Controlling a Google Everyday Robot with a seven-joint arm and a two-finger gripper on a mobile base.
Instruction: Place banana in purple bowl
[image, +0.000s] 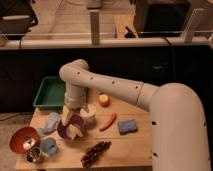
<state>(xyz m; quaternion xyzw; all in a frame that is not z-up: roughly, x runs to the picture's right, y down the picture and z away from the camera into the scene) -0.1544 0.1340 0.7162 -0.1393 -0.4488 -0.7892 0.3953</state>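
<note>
The gripper (70, 113) hangs straight down over the purple bowl (64, 129), right at its back rim. Can't tell from here whether it's clamped or let go. The banana (75, 132) is a pale yellow bit leaning inside the purple bowl, tilted up toward the gripper. A white cup (89, 113) sits just right of the bowl, a red-orange bowl (21, 139) off to its left, and a green tray (51, 93) behind it.

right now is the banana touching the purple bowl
Cannot tell. In the camera view the banana overlaps the purple bowl directly below the gripper, but no contact or gap shows plainly.
</note>
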